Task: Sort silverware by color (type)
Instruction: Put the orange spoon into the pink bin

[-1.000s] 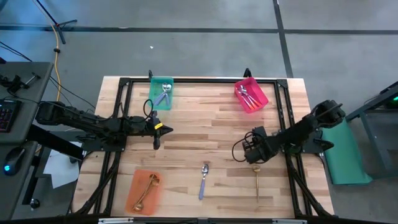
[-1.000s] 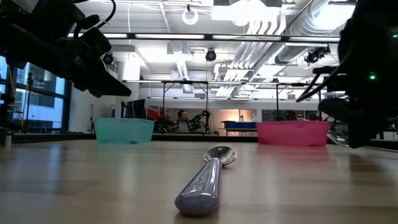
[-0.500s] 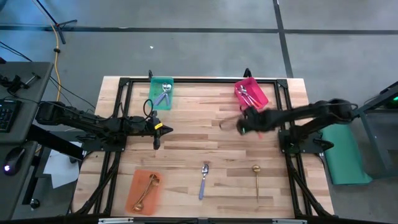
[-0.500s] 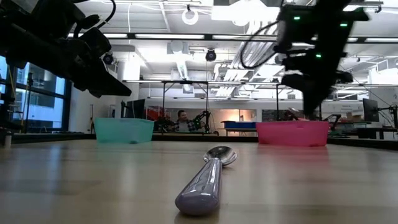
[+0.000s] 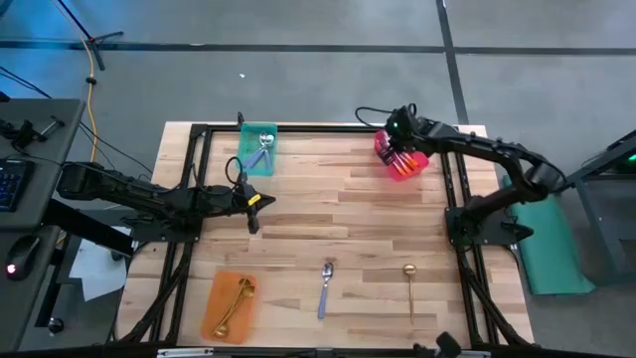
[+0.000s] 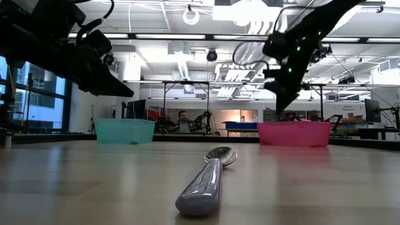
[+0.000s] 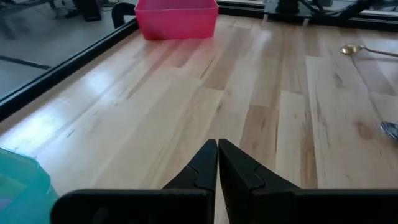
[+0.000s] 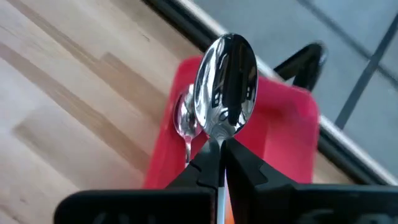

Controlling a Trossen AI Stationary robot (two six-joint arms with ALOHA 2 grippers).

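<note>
The right gripper (image 8: 219,163) hangs over the pink bin (image 5: 414,160), fingers clamped on a silver-bowled spoon (image 8: 225,85). Left gripper (image 7: 217,163) hovers mid-counter, fingers pressed together, holding nothing

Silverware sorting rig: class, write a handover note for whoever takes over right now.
Right gripper: jaws shut on a spoon, above the pink bin.
Left gripper: jaws shut, empty, over the table's left middle.
Done: spoons lie in the teal bin, pink bin and orange bin.
Left: drop the held spoon; blue-handled spoon and gold spoon lie on the table's near side.
</note>
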